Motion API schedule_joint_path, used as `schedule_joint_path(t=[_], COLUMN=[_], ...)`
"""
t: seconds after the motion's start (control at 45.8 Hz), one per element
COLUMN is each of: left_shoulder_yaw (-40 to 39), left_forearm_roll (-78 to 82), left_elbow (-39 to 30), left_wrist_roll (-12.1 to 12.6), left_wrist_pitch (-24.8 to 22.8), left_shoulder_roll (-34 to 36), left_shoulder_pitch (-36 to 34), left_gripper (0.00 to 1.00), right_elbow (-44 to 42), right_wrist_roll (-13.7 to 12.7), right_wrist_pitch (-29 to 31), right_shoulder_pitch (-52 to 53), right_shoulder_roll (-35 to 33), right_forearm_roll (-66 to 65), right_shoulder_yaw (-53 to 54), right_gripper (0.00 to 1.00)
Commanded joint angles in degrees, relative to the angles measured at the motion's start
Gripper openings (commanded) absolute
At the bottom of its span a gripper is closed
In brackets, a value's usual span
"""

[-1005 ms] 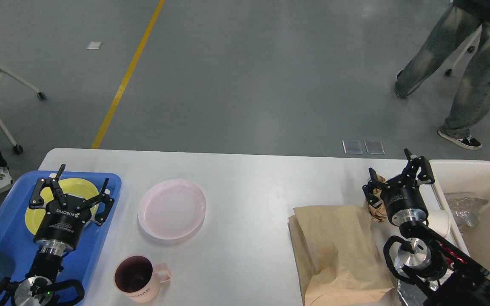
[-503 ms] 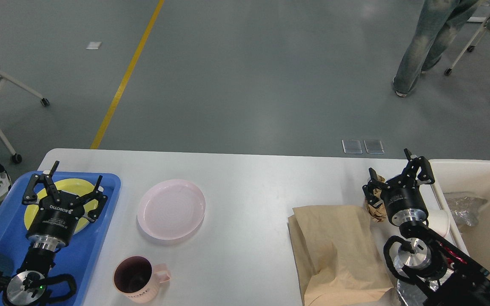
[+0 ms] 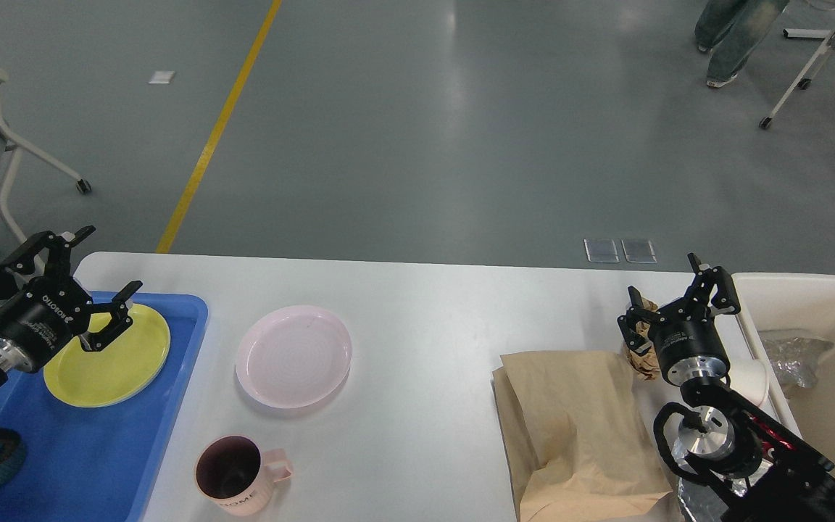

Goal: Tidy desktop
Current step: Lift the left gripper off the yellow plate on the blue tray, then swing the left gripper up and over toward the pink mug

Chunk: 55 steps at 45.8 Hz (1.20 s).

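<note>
- White desktop [image 3: 425,304] spans the view before a grey floor.
- Yellow plate [image 3: 109,359] sits in the blue tray [image 3: 98,449]; pink plate [image 3: 293,355] and mug [image 3: 233,475] rest on the desktop.
- My left gripper [image 3: 84,279] hangs spread wide, empty.
- My right gripper [image 3: 675,297] stands open beside crumpled brown paper [image 3: 642,355].

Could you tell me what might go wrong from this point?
The pink mug stands near the desktop front edge, so a sweeping arm might knock it off. The right gripper hangs beside crumpled brown paper and the bin rim, which it could clip.
</note>
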Motion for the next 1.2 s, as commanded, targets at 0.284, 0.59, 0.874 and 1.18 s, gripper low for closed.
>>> schedule_joint_path(t=[0.284,0.59,0.874,1.18], left_shoulder_yaw=[67.0,110.9,123.6,127.6], left_forearm_roll=[0.3,-0.1,-1.1,-10.2], left_elbow=[0.7,-9.5,-14.0,-30.5], left_wrist_roll=[0.3,-0.4,0.0,-0.4], left_wrist_pitch=[-0.4,-0.9,-16.0,-23.6], left_shoulder_roll=[10.5,-3.9,-22.6,-39.7], left_shoulder_pitch=[-46.8,-83.9,-102.2,-126.2], left_gripper=[0.97,0.97,0.97,0.97], right_elbow=[0.0,0.0,0.0,0.0], right_wrist_roll=[0.0,0.0,0.0,0.0], right_wrist_pitch=[0.0,0.0,0.0,0.0], right_shoulder_pitch=[0.0,0.0,0.0,0.0], right_shoulder_roll=[0.0,0.0,0.0,0.0], right_forearm_roll=[0.0,0.0,0.0,0.0], right_shoulder_yaw=[0.0,0.0,0.0,0.0], right_gripper=[1.00,1.00,1.00,1.00])
